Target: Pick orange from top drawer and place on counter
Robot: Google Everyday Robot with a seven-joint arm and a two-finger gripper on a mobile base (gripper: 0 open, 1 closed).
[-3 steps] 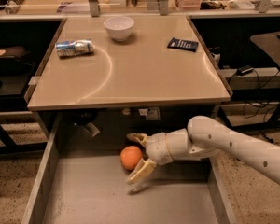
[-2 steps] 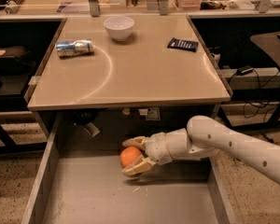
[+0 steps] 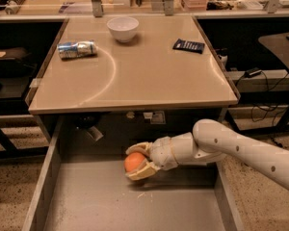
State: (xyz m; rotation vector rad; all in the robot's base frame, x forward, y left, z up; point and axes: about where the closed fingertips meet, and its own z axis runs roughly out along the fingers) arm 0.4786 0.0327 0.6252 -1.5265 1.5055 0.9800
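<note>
One pincer (image 3: 133, 163), just below the front edge of the bench (image 3: 149, 81), is closed around one orange (image 3: 134, 160), inside the one open drawer (image 3: 125, 203). On the bench: one white bowl (image 3: 123, 29), one can (image 3: 77, 49) on its side, one dark packet (image 3: 189, 45).

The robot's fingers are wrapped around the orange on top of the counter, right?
Not quite. The camera view shows the gripper with its fingers around the orange, but down in the open top drawer, below the counter, not on top of it.
</note>
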